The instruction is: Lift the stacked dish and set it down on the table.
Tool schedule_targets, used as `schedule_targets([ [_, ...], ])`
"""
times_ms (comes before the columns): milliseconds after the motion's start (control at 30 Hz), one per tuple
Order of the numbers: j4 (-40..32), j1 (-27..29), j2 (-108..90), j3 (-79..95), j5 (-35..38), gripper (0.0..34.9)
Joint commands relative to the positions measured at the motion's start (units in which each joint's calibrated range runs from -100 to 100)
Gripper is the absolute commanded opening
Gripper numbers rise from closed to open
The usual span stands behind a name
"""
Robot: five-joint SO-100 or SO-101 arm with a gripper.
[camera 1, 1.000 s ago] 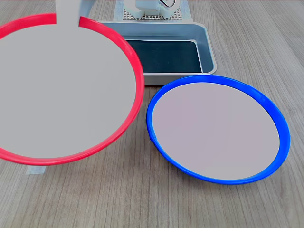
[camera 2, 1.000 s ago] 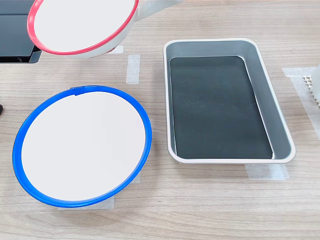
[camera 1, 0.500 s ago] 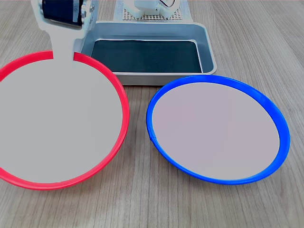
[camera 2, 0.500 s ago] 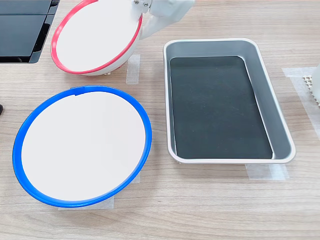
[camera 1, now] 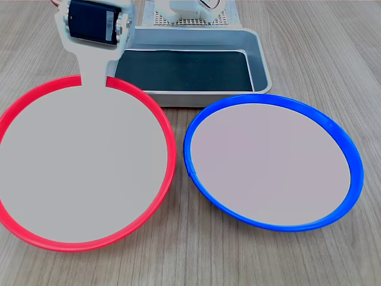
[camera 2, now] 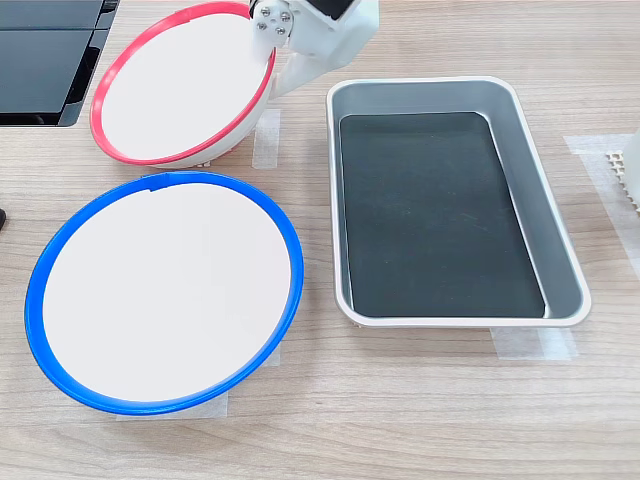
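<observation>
The stacked dish, a red-rimmed plate with a pale grey centre, sits low at the first exterior view's left. In the second exterior view the plate is slightly tilted, its lower side against the wood-grain table. My gripper is shut on its far rim, one white finger lying over the red edge. The second exterior view shows the gripper on the plate's right rim, beside the tray. The finger under the plate is hidden.
A blue-rimmed plate lies flat just right of the red one, also visible in the second exterior view. The grey metal tray with a dark floor stands behind. A black device and pale tape strips flank the red plate.
The red plate has come down from the air to table height, shifting toward the first exterior view's lower left and levelling out. My gripper lowered with it, still holding the rim.
</observation>
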Motion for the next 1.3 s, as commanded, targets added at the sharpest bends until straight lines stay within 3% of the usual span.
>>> schedule_targets([
  [0,-2.62,-1.07,0.05,-1.8,-0.54,0.0],
  [200,-7.98,-1.54,1.84,-0.16,-0.49,0.0],
  [467,-8.64,-0.03,0.81,4.67,2.05,0.2],
  [500,-8.64,0.16,0.56,5.49,2.39,0.6],
  [567,-8.64,0.44,-0.12,7.12,2.98,5.7],
  [600,-8.72,0.53,-0.47,7.85,3.17,6.4],
  [733,-8.64,0.72,-2.77,10.86,3.96,8.5],
  [833,-8.15,0.81,-5.16,13.04,4.54,7.9],
  [1000,1.02,1.1,-11.38,13.77,5.27,6.1],
  [1133,13.97,0.63,-21.45,14.13,5.67,5.3],
  [1267,20.74,-2.95,-31.51,15.14,4.54,4.4],
])
